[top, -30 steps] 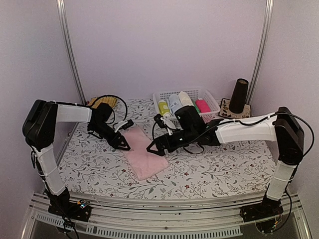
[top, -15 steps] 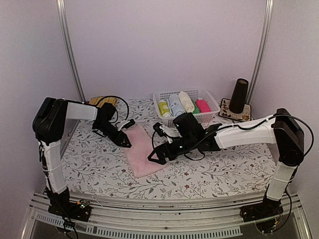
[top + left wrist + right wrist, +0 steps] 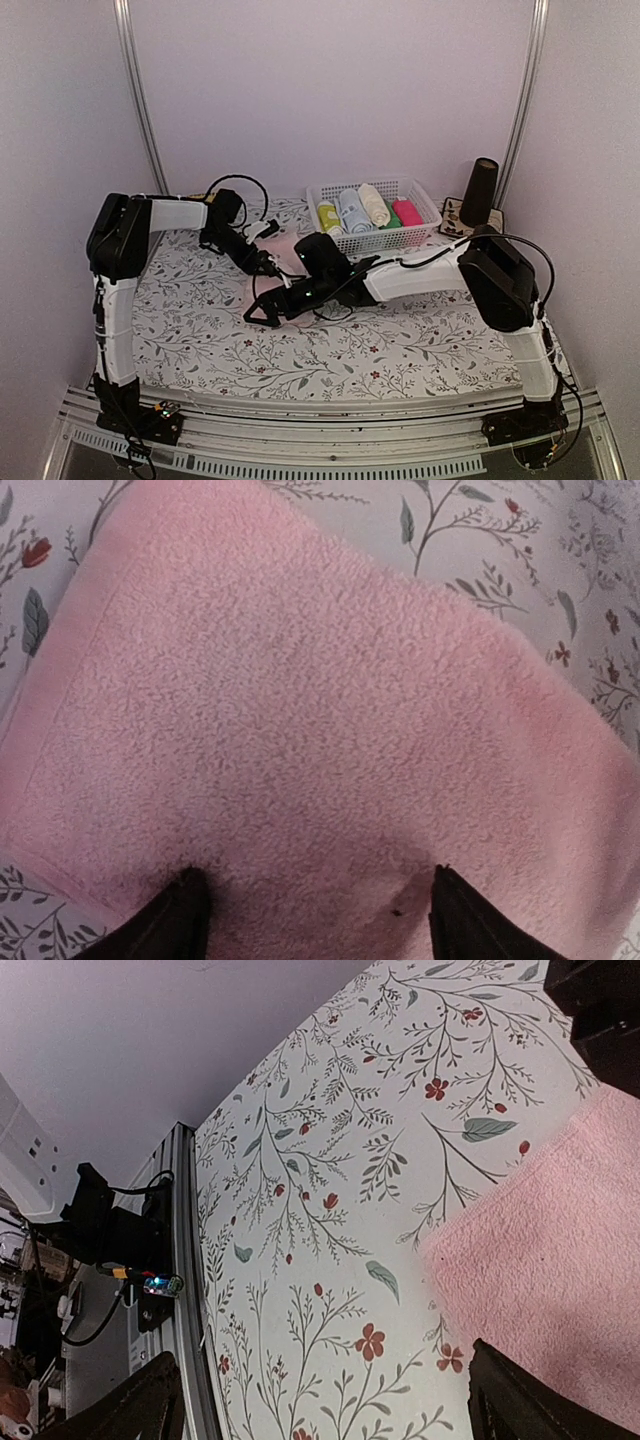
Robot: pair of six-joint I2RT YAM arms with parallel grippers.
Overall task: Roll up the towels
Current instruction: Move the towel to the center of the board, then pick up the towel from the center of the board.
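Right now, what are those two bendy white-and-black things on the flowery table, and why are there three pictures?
They are two robot arms, bolted at the table's near edge. The big picture comes from a camera up above: the left arm is on the left, the right arm on the right. The other two pictures come from little cameras on each arm's wrist, so you see what its jaws see. On the table lies a flat pink towel. At the back stands a basket with rolled towels in it. The left jaws are open, their tips down on the towel near its edge. The right jaws are wide open by the towel's corner. Nothing is held.
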